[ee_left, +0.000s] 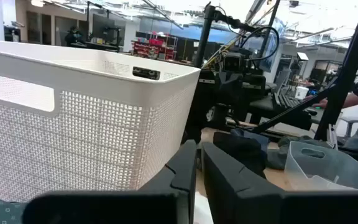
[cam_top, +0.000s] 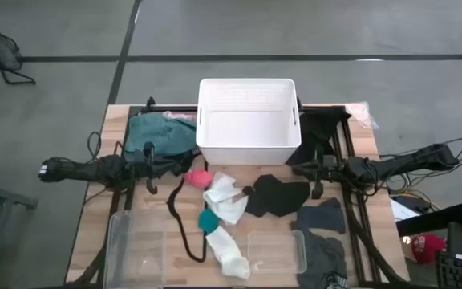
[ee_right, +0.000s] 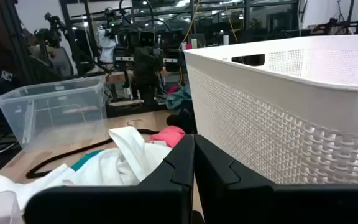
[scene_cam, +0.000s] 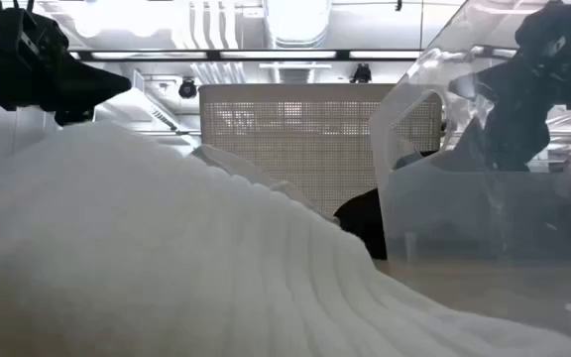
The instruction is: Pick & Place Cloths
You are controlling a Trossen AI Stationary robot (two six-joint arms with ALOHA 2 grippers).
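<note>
The cloths lie spread over the wooden table in the high view. A large teal garment (cam_top: 155, 132) is at the far left, and a black piece (cam_top: 325, 124) at the far right. In front of the basket lie a pink bit (cam_top: 197, 177), white socks (cam_top: 224, 201), a teal bit (cam_top: 208, 219), a black piece (cam_top: 279, 195) and dark grey pieces (cam_top: 321, 218). My left gripper (cam_top: 173, 167) (ee_left: 199, 163) hovers shut beside the basket's left near corner. My right gripper (cam_top: 295, 167) (ee_right: 194, 155) hovers shut at its right near corner. One white sock (scene_cam: 167, 258) fills the low view.
A white slotted basket (cam_top: 247, 120) stands at the far middle of the table. Two clear plastic bins (cam_top: 135, 245) (cam_top: 275, 250) sit at the near edge. A thin black cord loop (cam_top: 179, 217) lies between the left bin and the socks. A red item (cam_top: 425, 247) lies off the table's right.
</note>
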